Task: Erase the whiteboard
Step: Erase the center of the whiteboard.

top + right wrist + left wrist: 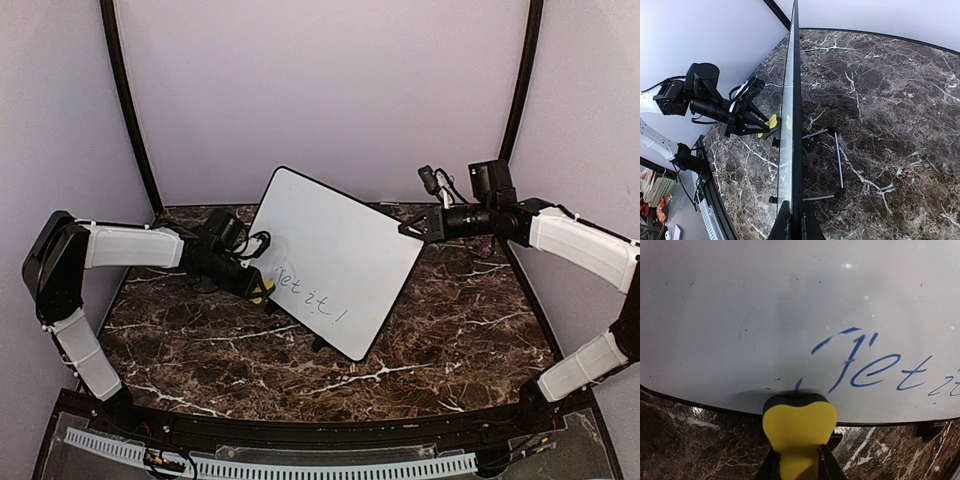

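The whiteboard (335, 255) stands tilted on the marble table, with blue handwriting (310, 298) near its lower edge. My left gripper (258, 288) is shut on a yellow eraser (263, 291) with a black felt face. In the left wrist view the eraser (799, 427) presses on the whiteboard (780, 310) at its bottom edge, just left of the handwriting (875, 372), held by the left gripper (799, 462). My right gripper (412, 229) is shut on the board's upper right edge. The right wrist view has the right gripper (796, 222) clamping the whiteboard (796, 90) edge-on.
A wire stand (838, 160) props the board from behind on the marble table (450, 340). Black curved poles (128, 110) and pale walls enclose the back. A white slotted strip (300, 466) runs along the near edge by the arm bases.
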`<state>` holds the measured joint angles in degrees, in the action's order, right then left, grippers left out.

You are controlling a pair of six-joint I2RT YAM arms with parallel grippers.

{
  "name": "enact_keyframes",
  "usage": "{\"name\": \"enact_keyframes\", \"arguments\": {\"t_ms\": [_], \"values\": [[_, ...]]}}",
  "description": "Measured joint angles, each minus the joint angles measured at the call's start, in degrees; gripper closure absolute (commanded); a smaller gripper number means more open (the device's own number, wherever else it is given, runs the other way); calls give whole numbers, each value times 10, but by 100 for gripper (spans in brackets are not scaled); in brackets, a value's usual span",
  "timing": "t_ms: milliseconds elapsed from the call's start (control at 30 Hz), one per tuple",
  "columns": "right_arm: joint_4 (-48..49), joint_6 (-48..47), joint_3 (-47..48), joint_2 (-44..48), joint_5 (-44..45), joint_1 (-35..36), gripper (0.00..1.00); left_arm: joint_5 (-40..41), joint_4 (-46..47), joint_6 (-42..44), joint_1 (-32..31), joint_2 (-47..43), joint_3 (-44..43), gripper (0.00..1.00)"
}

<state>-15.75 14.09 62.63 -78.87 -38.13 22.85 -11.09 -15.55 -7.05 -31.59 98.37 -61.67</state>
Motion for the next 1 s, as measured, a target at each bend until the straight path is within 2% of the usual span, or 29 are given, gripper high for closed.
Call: {"name": "enact_keyframes", "arguments": {"t_ms": [233,600,767,1000], "values": [[2,0,-1,0,0,0,100,-3,-18,-10,7,6,2,100],[4,4,-3,2,0,0,100,15,-33,-12,59,25,-75,100],[5,7,-4,2,0,0,100,5,-28,-19,60,27,-75,100],[3,10,-4,2,2,-1,100,-56,21,-52,58,18,-29,99]]}}
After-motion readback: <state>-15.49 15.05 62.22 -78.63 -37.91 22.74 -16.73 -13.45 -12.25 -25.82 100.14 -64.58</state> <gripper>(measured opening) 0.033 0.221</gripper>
